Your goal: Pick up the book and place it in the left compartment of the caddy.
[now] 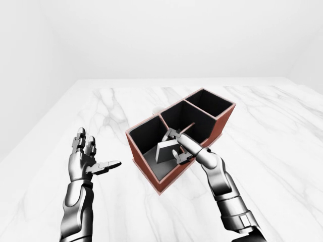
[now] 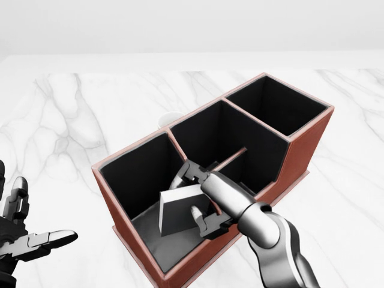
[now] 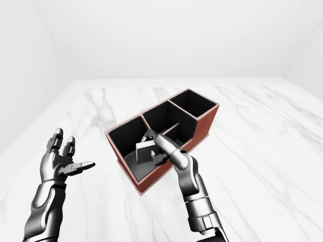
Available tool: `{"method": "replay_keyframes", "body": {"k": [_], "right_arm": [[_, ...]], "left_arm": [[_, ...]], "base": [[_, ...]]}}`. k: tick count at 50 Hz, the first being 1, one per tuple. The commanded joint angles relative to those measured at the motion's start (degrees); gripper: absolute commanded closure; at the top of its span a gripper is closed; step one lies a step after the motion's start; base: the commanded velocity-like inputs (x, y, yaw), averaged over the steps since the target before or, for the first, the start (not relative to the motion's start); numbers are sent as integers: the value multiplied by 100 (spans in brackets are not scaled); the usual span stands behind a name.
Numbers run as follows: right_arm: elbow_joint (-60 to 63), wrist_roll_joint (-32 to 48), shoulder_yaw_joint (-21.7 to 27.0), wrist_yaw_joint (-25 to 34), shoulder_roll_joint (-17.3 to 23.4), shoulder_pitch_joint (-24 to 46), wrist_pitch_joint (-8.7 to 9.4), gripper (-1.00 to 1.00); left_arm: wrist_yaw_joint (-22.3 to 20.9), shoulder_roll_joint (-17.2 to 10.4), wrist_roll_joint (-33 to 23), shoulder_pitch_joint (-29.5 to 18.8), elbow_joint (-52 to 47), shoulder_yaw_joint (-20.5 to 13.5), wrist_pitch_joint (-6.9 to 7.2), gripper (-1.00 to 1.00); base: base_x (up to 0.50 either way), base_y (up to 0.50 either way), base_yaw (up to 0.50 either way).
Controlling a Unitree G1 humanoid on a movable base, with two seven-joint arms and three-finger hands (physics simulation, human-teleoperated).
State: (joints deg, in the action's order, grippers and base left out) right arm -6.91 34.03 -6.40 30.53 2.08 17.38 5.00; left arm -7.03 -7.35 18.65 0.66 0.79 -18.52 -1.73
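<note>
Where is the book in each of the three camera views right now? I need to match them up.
Left-eye view: book just right of centre, in the caddy's left compartment, gripped by the right hand.
Head view: book lower centre, tilted inside the same compartment.
Right-eye view: book left of centre, same compartment.
Shared landmark: the red-brown caddy, with three dark compartments.

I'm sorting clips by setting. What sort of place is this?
Probably a bare simulated test room, not a real home: a white marble table under blank white walls, with only a red caddy, a book and the robot's hands.
</note>
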Motion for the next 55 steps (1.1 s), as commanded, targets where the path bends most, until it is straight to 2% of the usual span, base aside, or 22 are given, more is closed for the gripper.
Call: {"method": "replay_keyframes", "body": {"k": [1,12,14,15,16,17,19,30,42,55], "right_arm": [[4,-474,58,-127,-66,70,0,100],[-73,-507,63,-122,-66,98,0,100],[-95,-526,72,-121,-64,85,0,58],[-98,-519,76,-134,-59,80,0,12],[-70,-529,86,-133,-62,76,0,-59],[-64,-541,95,-135,-60,75,0,-80],[-34,-537,78,-124,-60,60,0,-98],[105,-549,56,-122,-69,12,0,-100],[227,-583,60,-122,-64,-33,0,-100],[2107,-709,119,438,71,169,0,-100]], "left_arm": [[-3,-5,-2,-21,15,3,-3,-100],[3,-16,16,-33,-5,-1,36,-100],[5,-14,20,-37,-3,0,39,-100],[5,-7,14,-29,-12,9,36,-100],[-7,-2,7,-28,17,15,7,-100],[-10,-3,9,-31,31,16,0,-100],[-14,-3,10,-31,55,16,-19,-100],[-7,-6,39,-6,1,4,14,-100],[-26,12,32,12,26,12,-29,-100],[-35,23,29,29,-19,23,-7,-100]], "base": [[0,0,0],[0,0,0],[0,0,0],[0,0,0],[0,0,0],[0,0,0],[0,0,0],[0,0,0],[0,0,0],[0,0,0]]}}
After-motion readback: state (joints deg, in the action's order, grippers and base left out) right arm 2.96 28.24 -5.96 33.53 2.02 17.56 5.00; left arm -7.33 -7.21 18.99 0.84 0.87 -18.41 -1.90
